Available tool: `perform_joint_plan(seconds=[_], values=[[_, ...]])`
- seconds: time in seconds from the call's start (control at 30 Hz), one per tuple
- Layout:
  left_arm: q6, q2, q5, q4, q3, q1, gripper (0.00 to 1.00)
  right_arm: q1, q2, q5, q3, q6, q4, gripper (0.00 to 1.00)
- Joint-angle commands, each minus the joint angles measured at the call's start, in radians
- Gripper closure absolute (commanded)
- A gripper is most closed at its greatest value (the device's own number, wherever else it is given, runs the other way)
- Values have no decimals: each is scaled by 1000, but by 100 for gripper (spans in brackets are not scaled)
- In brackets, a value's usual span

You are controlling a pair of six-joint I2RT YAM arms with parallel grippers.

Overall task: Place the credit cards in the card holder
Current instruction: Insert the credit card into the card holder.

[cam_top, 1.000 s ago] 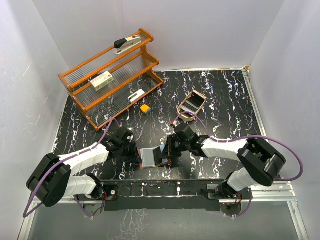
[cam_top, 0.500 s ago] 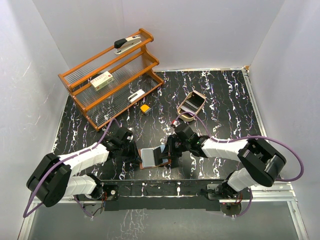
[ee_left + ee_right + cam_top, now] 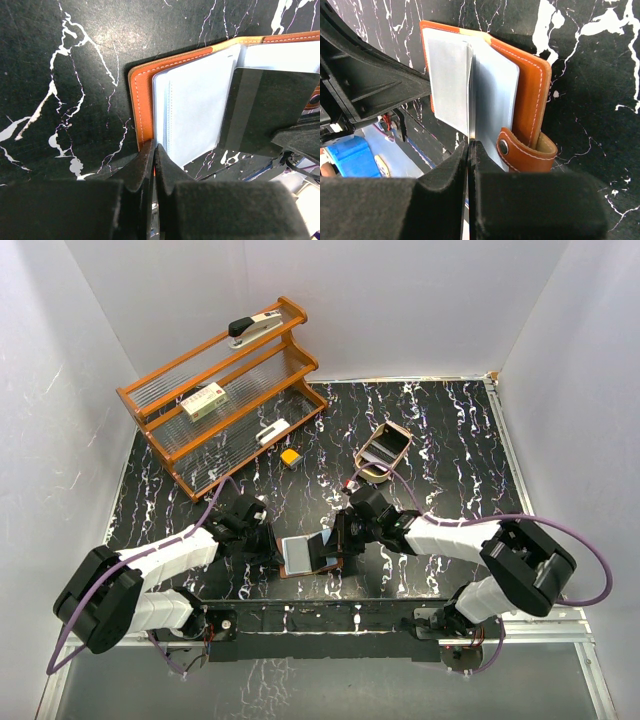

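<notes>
Left arm: it reaches from its base at the near left, forearm low over the counter [image 3: 450,430] and angled right, wrist tipped down at the left side of the card holder [image 3: 145,95].
Left gripper [image 3: 154,150]: its fingers are pressed together with no gap. The tips sit at the left edge of the card holder, where the leather cover meets the pale pockets. I cannot tell whether any leather is pinched between them.
Right arm: from the near right base its forearm runs left, low over the counter, with the wrist aimed down at the right half of the card holder.
Right gripper [image 3: 470,143]: it is clamped tight on a credit card [image 3: 270,110], pinching its near edge. The card stands on edge over the open pockets.
Card holder: it lies open and flat on the counter near the front edge, between the two grippers, with its tab on the right.
Other credit cards [image 3: 381,452]: they lie in the oval wooden tray [image 3: 400,432], farther back and to the right.
</notes>
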Motion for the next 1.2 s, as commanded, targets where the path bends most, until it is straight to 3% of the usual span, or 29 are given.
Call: perform_joint_plan(seconds=[0.0, 1.17], values=[[13, 18, -6, -27, -19, 3, 100, 5, -51, 16, 62, -9, -5, 100], [30, 65, -14, -54, 8, 3, 100, -33, 117, -8, 77, -143, -44, 96]])
